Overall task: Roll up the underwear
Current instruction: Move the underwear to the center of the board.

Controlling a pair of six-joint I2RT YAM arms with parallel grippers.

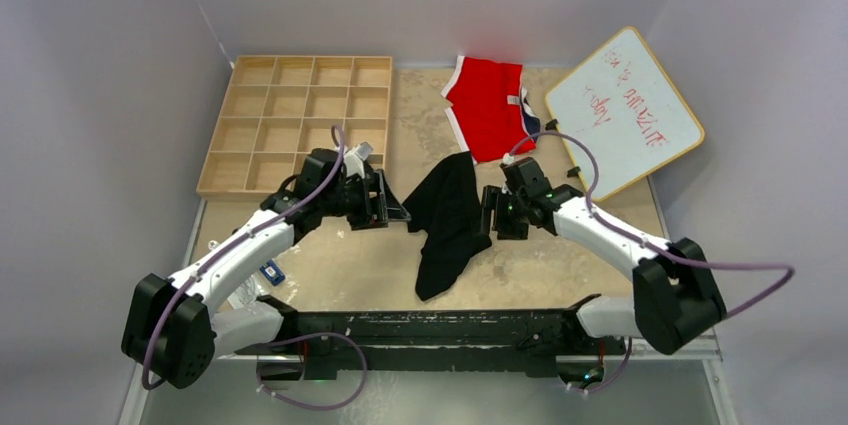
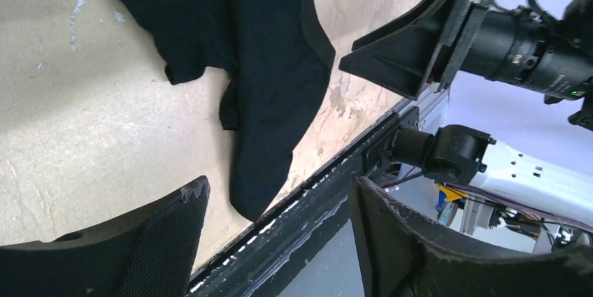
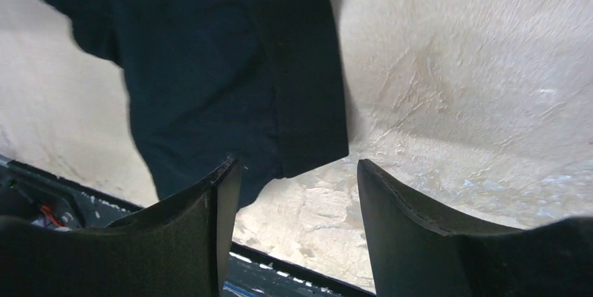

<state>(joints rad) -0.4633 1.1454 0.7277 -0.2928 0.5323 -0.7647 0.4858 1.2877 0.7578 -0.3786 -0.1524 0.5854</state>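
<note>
Both arms reached in from the near edge, elbows bowed outward and wrists turned toward each other. The left fingers stood spread apart and empty; the right fingers gaped too, holding nothing. Between them the black underwear lay crumpled on the worktop (one long tail trailing toward the near rail). Beyond sat the tray and red briefs.

I see the underwear on the table between my left gripper and right gripper. Just behind it lie the briefs, with the tray far left and the whiteboard far right.
</note>
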